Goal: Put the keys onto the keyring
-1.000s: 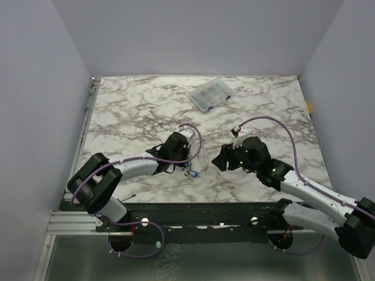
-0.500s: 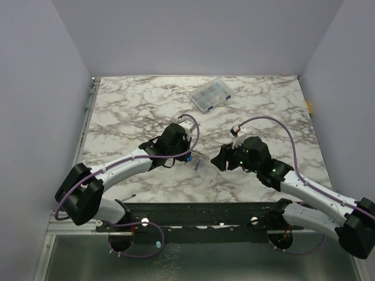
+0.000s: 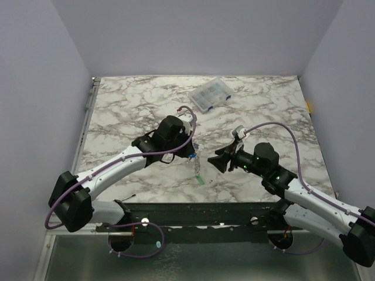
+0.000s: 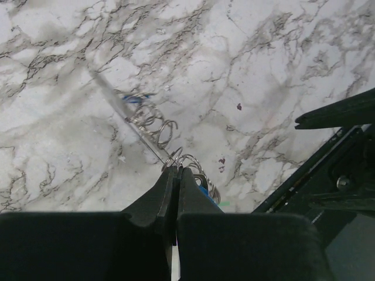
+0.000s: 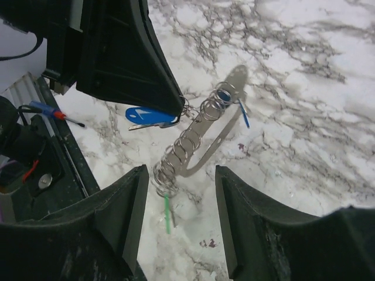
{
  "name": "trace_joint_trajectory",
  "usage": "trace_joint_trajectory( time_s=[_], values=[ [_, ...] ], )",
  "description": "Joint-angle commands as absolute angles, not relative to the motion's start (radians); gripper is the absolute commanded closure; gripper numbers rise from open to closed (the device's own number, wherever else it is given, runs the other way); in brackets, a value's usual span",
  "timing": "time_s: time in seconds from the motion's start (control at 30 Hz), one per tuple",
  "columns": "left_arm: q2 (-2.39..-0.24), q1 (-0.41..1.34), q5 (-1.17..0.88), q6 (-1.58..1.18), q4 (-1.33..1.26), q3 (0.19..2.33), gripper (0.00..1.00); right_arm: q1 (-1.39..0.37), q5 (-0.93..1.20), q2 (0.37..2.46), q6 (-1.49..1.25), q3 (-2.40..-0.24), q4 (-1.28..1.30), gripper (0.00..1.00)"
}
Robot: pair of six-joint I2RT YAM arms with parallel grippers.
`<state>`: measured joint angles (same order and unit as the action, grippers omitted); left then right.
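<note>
The left fingers (image 4: 167, 186) are clenched on the keyring (image 5: 215, 142) by its chain (image 5: 188, 140), a string of small wire links, holding it over the marble desk (image 3: 135, 105) near the front edge. The ring shows edge-on as a thin, pale silvery strip slanting beside the chain. A blue key (image 5: 149, 115) hangs at the fingertip, a second blue sliver (image 5: 242, 113) sits higher, and the green key (image 5: 167, 213) dangles lowest. The right fingers (image 5: 124, 205) stand spread and empty, just to the right of the bundle, pointing at it.

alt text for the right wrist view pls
The shut left fingers pinch the keyring's chain of small rings, with a blue key beside them and a green key at its lower end, over the marble table. The open right fingers frame the chain in the foreground.
</note>
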<state>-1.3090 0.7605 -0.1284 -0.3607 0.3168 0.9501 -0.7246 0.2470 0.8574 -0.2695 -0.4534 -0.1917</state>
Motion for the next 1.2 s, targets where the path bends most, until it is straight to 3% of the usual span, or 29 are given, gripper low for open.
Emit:
trace_joint_trajectory(
  time_s=[0.0, 0.3, 0.7, 1.17],
  values=[
    [-1.250, 0.758, -0.214, -0.398, 0.364, 1.013, 1.00, -0.721, 0.306, 0.834, -0.153, -0.410, -0.368, 0.43],
    [-1.179, 0.758, -0.323, -0.235, 0.475, 1.064, 1.00, -0.723, 0.415, 0.828, -0.036, -0.282, -0.688, 0.43],
    [-1.143, 0.758, -0.425, -0.109, 0.577, 1.112, 1.00, -0.762, 0.563, 0.876, 0.057, -0.352, -0.658, 0.44],
    [-1.142, 0.758, -0.477, -0.167, 0.539, 1.111, 1.00, -0.815, 0.555, 0.960, 0.084, -0.351, -0.699, 0.53]
  ],
)
